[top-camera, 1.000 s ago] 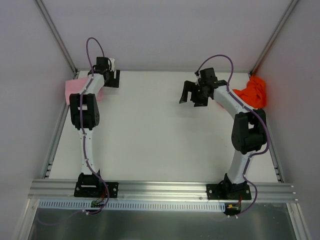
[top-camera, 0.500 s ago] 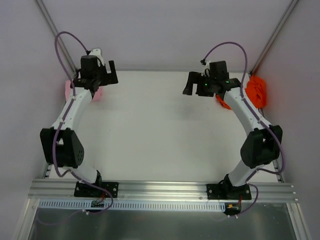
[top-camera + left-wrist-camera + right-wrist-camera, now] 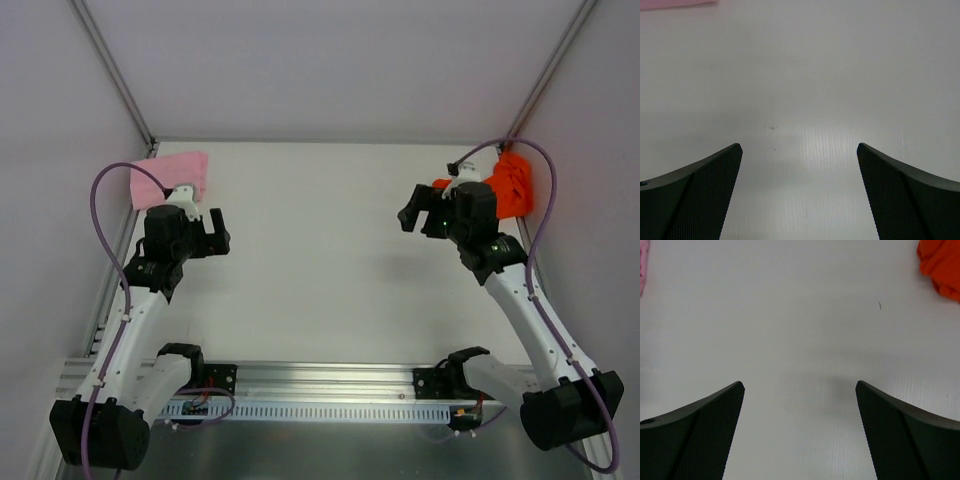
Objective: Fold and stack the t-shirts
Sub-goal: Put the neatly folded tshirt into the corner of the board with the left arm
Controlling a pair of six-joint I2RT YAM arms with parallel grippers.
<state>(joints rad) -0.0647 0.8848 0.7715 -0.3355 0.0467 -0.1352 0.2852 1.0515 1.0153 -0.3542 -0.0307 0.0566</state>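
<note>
Both cropped — pink t-shirt [image 3: 670, 3], orange t-shirt [image 3: 943, 264]

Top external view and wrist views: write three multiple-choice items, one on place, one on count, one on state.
1. Where does the pink t-shirt lie? A far-left corner; B far-right corner; C the middle.
2. How many t-shirts lie on the table? A one; B two; C three.
3. The left end effector is: A open, empty; B shut on pink cloth; C shut on orange cloth.
Answers: 1 A, it sits by the far-left corner. 2 B, the pink one and the orange-red t-shirt. 3 A, its fingers stand apart over bare table.
</note>
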